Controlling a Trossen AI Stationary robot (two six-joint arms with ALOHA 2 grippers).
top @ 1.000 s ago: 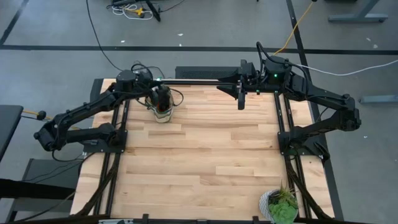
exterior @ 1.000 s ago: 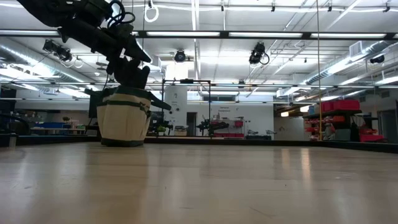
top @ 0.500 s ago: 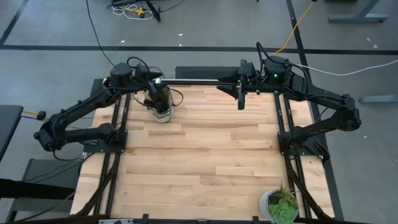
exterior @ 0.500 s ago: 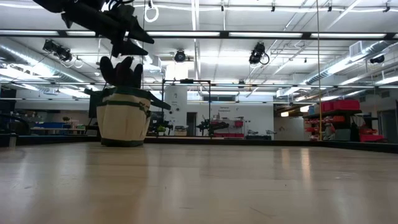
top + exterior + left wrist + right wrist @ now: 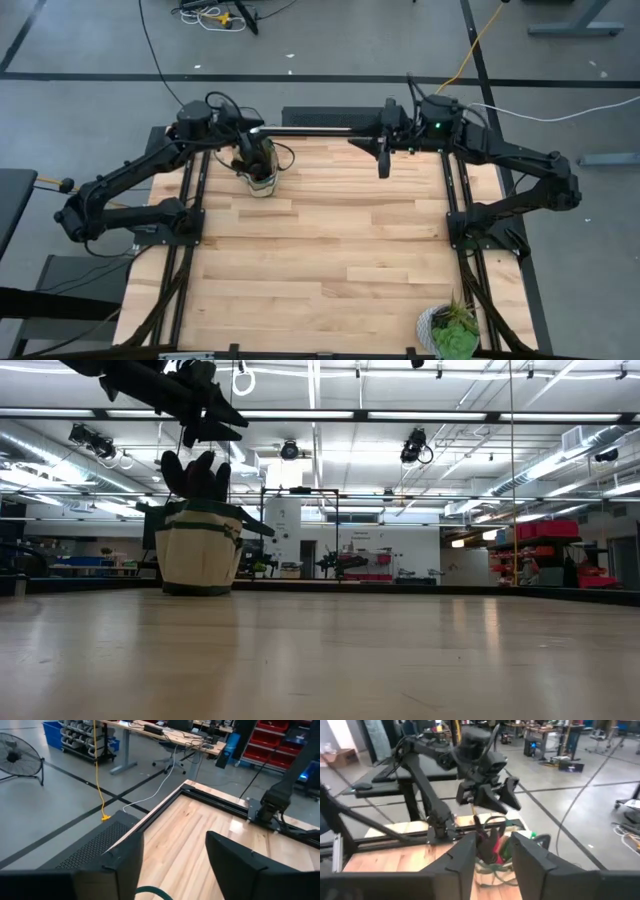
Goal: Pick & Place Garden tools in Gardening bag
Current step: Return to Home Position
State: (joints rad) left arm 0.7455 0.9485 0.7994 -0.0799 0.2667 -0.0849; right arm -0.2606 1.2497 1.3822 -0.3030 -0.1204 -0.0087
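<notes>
Left gripper [image 5: 222,426] hangs open and empty just above the bag [image 5: 200,555], far left on the table [image 5: 330,250], gloves [image 5: 195,475] poking out the top, so a low retreat could snag them or tip it; right gripper [image 5: 381,168] waits open and empty, far, right of centre.

The beige gardening bag [image 5: 200,560] stands upright on the table [image 5: 400,660], gloves [image 5: 192,474] sticking out its top.
</notes>
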